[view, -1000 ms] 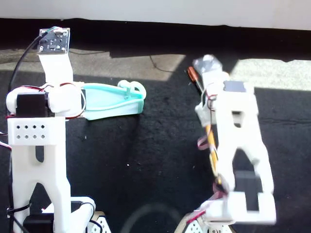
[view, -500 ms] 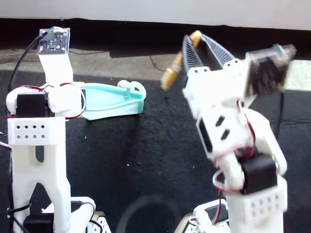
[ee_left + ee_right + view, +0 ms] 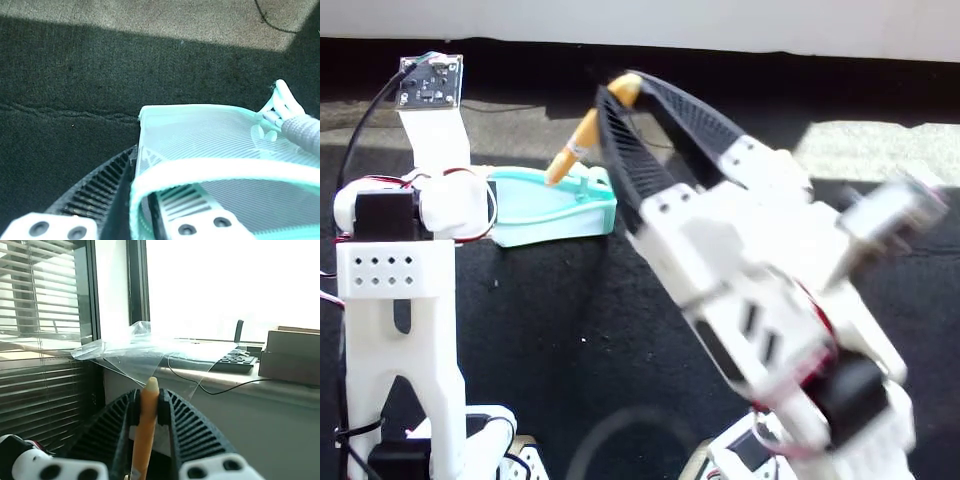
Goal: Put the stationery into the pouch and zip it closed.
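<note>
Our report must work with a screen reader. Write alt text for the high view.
The right gripper holds a yellow-orange pen slanted downward, its lower end over a teal pouch that lies on a dark mat. The left arm stands at the end of the pouch away from the pen.

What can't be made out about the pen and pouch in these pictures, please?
High view: whether the pen's tip is inside the pouch or just over it.
Right wrist view: the pen's other end, cut off by the edge past the right gripper.
Left wrist view: part of the pouch, cut off by the edge.
</note>
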Robot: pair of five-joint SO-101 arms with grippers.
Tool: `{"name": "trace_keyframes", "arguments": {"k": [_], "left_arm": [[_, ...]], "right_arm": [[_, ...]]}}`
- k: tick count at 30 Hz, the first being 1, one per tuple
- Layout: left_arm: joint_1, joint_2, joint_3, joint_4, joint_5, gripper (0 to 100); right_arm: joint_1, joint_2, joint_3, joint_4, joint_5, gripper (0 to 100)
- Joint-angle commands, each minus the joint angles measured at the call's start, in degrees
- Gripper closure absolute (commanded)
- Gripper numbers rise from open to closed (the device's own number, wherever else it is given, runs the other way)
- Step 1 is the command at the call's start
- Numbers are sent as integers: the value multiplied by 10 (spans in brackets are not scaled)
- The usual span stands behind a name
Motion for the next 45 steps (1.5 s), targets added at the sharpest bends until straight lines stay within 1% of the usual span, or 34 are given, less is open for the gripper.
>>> {"name": "trace_keyframes", "arguments": {"k": [1, 8, 11, 17, 22, 24, 25, 29, 30, 39, 42, 43, 45], "left_arm": [[1, 23, -3, -10, -3, 991], [0, 132, -54, -4, -3, 991], [1, 163, -84, -4, -2, 991], [1, 212, -160, 31, -2, 991], [1, 280, -218, 54, -2, 991], [0, 302, -237, 69, -2, 991], [0, 313, -245, 74, -2, 991], [0, 335, -263, 77, -2, 991], [0, 339, -265, 76, -3, 991], [1, 344, -266, 76, -3, 991], [1, 344, -266, 76, -3, 991], [1, 344, -266, 76, -3, 991], [1, 344, -266, 76, -3, 991]], "right_arm": [[-7, 44, -5, -10, -3, 993], [-3, 131, -7, -13, -3, 993], [-2, 165, -5, -30, -1, 993], [11, 255, -3, -95, 86, 993], [7, 312, -8, -102, 127, 993], [7, 315, -6, -99, 133, 987], [8, 314, -4, -97, 134, 967], [7, 313, -28, -49, 134, 803], [7, 313, -41, -32, 134, 776], [9, 313, -192, 50, 134, 789], [11, 313, -234, 57, 135, 789], [22, 313, -247, 56, 136, 789], [73, 313, -277, 56, 135, 789]]}}
